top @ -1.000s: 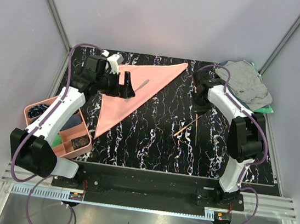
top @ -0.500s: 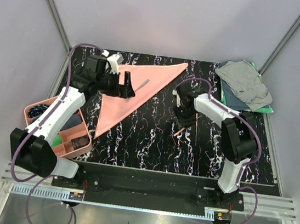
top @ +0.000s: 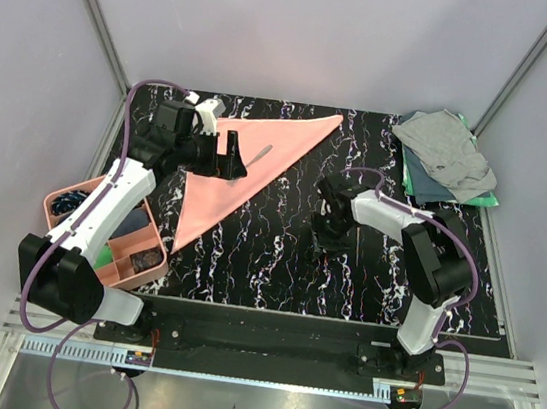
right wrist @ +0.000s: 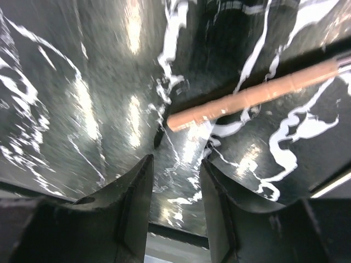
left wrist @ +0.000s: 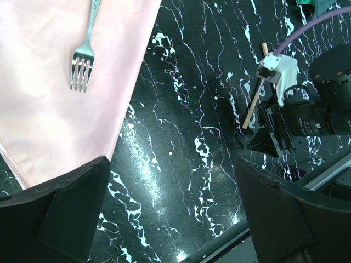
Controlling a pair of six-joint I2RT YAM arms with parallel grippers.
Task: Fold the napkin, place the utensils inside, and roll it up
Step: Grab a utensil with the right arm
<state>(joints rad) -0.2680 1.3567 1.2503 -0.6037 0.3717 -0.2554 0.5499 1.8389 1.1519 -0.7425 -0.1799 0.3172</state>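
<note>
Salmon-pink napkin [top: 217, 192], folded into a triangle, lay flat toward 11 o'clock on the black marbled bench [top: 256, 263]. A silver fork [left wrist: 84, 55] rested on the cloth near its long edge. Above the napkin's 9 o'clock side hung the left fingers [left wrist: 71, 213], spread wide and holding nothing. The right fingers [right wrist: 137, 203] were low over the bench, out at the napkin's 3 o'clock, parted by a narrow gap with only bare bench between them. A brown-handled stick [right wrist: 252, 94] lay just past their tips at 1 o'clock, not clasped. At the bench's 1 o'clock corner a grey cloth [top: 447, 152] sat on a green cloth [top: 484, 200]. A pink tray [top: 48, 205] sat at 8 o'clock.
</note>
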